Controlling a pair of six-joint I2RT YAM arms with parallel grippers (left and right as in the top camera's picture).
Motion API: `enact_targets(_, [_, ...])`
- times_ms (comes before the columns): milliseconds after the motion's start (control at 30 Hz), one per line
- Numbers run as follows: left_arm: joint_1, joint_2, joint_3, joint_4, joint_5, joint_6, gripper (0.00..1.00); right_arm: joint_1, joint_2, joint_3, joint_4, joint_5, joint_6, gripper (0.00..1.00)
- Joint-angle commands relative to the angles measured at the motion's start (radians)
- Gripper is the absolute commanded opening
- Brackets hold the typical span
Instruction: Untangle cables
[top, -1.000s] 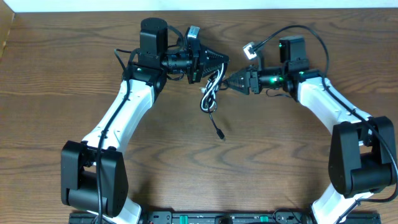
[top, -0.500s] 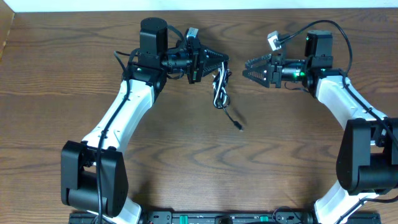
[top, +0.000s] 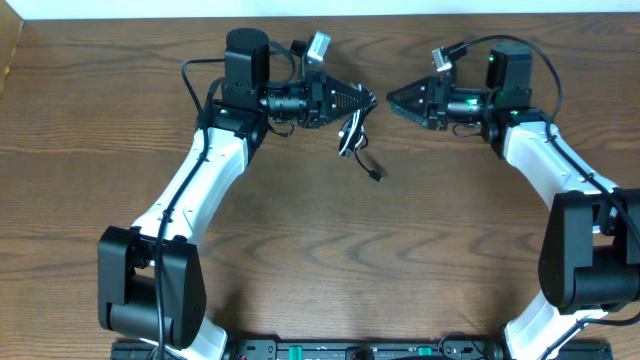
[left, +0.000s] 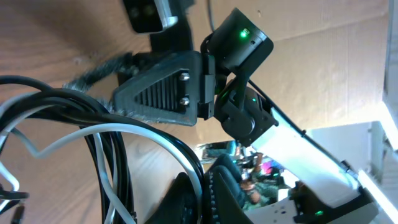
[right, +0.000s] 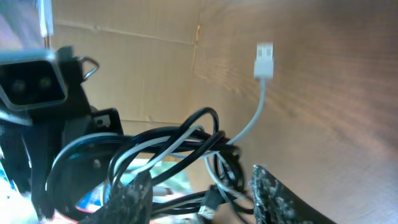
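Note:
My left gripper (top: 370, 99) is shut on a tangled bundle of the black cable (top: 352, 140) and the white cable (top: 346, 127), held above the table. The bundle hangs below the fingers, and a black plug end (top: 378, 175) trails to the lower right. In the left wrist view the fingers (left: 202, 196) pinch the white cable (left: 144, 134) beside loops of the black cable (left: 62, 102). My right gripper (top: 390, 100) is open and faces the bundle from the right. In the right wrist view its fingers (right: 202, 199) straddle the black cable (right: 186, 127) and the white cable (right: 252, 121), whose white plug (right: 264, 59) sticks up.
The wooden table (top: 320, 270) runs under both arms. A pale strip lies along the table's back edge (top: 120, 8). Thick black arm wires loop above the right wrist (top: 520, 50) and behind the left wrist (top: 200, 75).
The right gripper left the bundle, drew back to the right and partly closed, then edged left again. The left gripper held almost still; the black plug end swung up and right.

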Motion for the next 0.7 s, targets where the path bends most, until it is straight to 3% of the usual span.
enact_targets(0, [0.001,0.005,0.0,0.006,0.038,0.12,0.07,0.032,0.006,0.005,0.001,-0.007,0.174,0.44])
enact_targets(200, [0.001,0.047,0.0,0.005,0.035,0.121,0.07,0.078,0.006,0.005,0.032,-0.009,0.231,0.4])
enact_targets(433, [0.001,0.081,0.0,0.021,0.001,0.073,0.08,0.078,0.006,0.005,0.18,-0.023,0.334,0.44])
enact_targets(667, [0.001,0.081,0.0,0.21,0.006,-0.108,0.08,0.093,0.006,0.004,0.184,-0.006,0.335,0.47])
